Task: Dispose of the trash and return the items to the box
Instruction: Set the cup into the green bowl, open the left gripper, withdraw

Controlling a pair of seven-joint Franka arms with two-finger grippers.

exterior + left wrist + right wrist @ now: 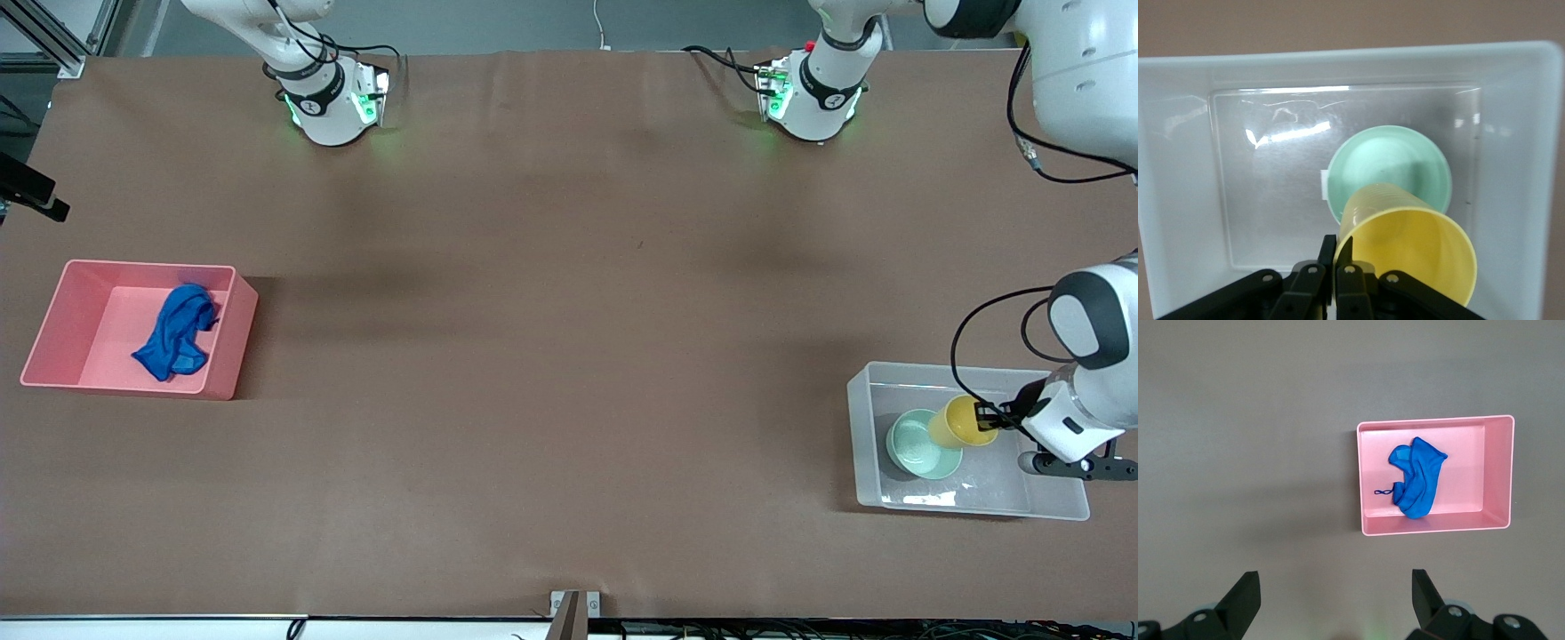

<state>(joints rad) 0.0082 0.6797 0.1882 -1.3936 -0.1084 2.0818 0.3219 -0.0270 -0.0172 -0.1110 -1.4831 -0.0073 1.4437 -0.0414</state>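
Observation:
My left gripper [985, 415] [1337, 241] is shut on the rim of the yellow cup [960, 421] [1411, 247]. One finger is inside the rim and one outside. The cup hangs tilted inside the clear box [1058, 508] [1178, 167], its base over the mint-green bowl [916, 446] [1398, 160] that rests on the box floor. Whether cup and bowl touch I cannot tell. The blue rag [178, 333] [1417, 477] lies crumpled in the pink bin [62, 320] [1498, 473]. My right gripper [1335, 577] hangs open and holds nothing, high over bare table beside the pink bin.
The clear box stands at the left arm's end of the table and the pink bin at the right arm's end. A small white label [1324, 185] shows on the box floor beside the bowl. Brown tabletop [551, 356] stretches between the two bins.

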